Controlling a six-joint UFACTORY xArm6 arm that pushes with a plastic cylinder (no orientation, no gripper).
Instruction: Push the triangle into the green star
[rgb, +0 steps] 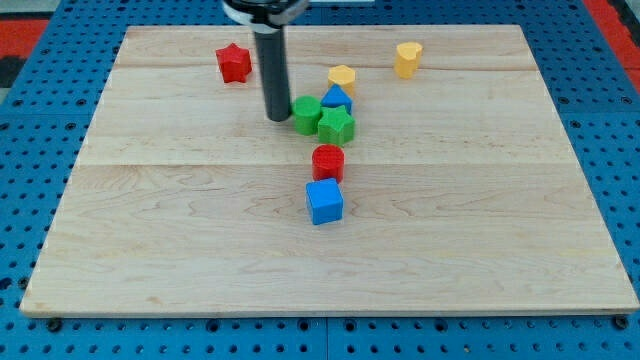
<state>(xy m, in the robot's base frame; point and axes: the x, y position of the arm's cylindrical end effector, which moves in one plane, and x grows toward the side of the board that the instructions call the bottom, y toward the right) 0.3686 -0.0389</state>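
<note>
Looks basically done: blue triangle (337, 98) already sits touching the green star (337, 125) from the view's top, mid-bench (150, 250), while my tip (277, 118), a bare rod tool holding nothing, rests just left of the green block (306, 114).

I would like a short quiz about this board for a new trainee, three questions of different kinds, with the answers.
1. True or false: my tip stands at the view's left of the green block.
2. Multiple choice: which block lies nearest the view's bottom? A) the red star B) the blue cube C) the yellow heart
3. Fill in: the blue triangle lies just above the green ____, close to or touching it.

Key: 1 true; 2 B; 3 star.
</note>
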